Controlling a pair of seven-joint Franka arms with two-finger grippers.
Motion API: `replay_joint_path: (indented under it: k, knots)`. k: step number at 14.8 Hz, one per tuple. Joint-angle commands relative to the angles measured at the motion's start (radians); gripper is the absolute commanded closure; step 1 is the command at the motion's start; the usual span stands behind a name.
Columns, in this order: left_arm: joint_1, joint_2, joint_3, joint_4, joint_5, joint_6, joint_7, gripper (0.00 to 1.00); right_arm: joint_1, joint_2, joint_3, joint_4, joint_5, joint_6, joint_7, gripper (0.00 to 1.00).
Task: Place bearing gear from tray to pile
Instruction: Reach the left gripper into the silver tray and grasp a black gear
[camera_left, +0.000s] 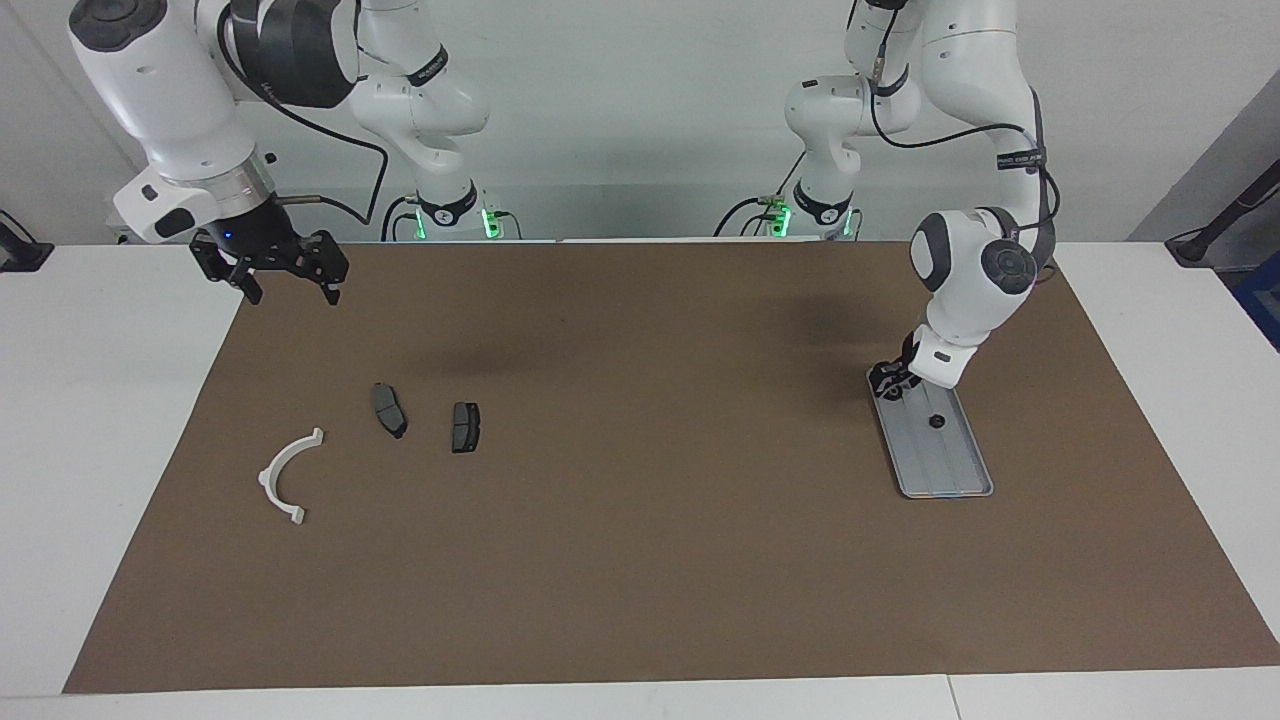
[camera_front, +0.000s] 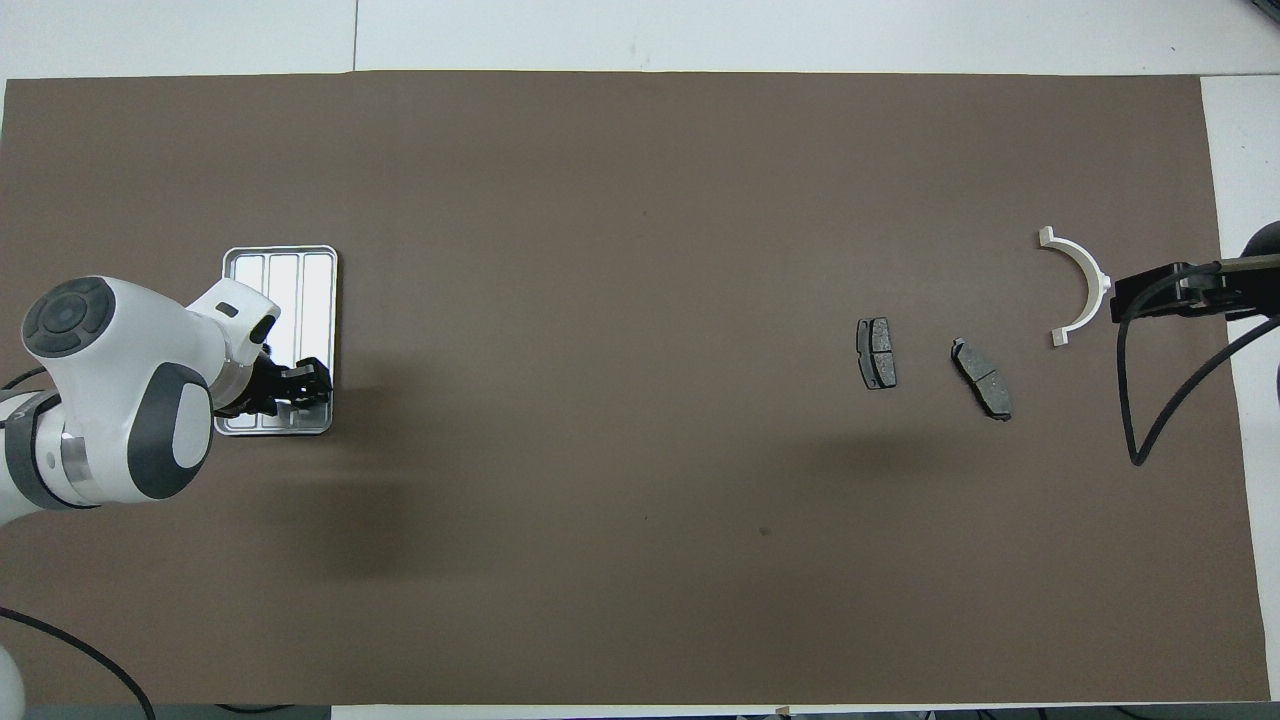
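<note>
The small dark bearing gear (camera_left: 937, 420) lies on the silver-grey tray (camera_left: 950, 470) at the left arm's end of the table. My left gripper (camera_left: 888, 383) is low over the tray's end nearer the robots, beside the gear. In the overhead view the left gripper (camera_front: 300, 385) covers the gear on the tray (camera_front: 290, 275). The pile lies at the right arm's end: a white half-ring bracket (camera_left: 285, 475) and two dark brake pads (camera_left: 389, 410) (camera_left: 465, 427). My right gripper (camera_left: 290, 295) waits open and empty above the mat's edge at the right arm's end.
A brown mat (camera_left: 640, 560) covers the table between the tray and the pile. In the overhead view the bracket (camera_front: 1085, 285) and the pads (camera_front: 876, 353) (camera_front: 982, 378) lie apart from each other, with the right gripper's body (camera_front: 1160, 292) beside the bracket.
</note>
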Motion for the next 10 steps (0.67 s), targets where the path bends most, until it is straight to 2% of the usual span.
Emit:
replay_joint_path:
  k: [1, 3, 8, 10]
  knots:
    - [0.0, -0.016, 0.003, -0.029, 0.003, 0.026, 0.016, 0.38, -0.019, -0.028, 0.013, -0.042, -0.005, 0.035, -0.02, 0.0]
    - [0.0, -0.016, 0.002, -0.031, 0.003, 0.026, 0.016, 0.43, -0.019, -0.031, 0.013, -0.049, -0.005, 0.046, -0.023, 0.0]
    - [0.001, -0.016, 0.003, -0.031, 0.003, 0.019, 0.016, 0.8, -0.019, -0.031, 0.013, -0.051, -0.005, 0.046, -0.023, 0.0]
    - [0.001, -0.01, 0.003, 0.0, 0.003, 0.01, 0.014, 0.83, -0.02, -0.031, 0.013, -0.051, -0.005, 0.046, -0.025, 0.0]
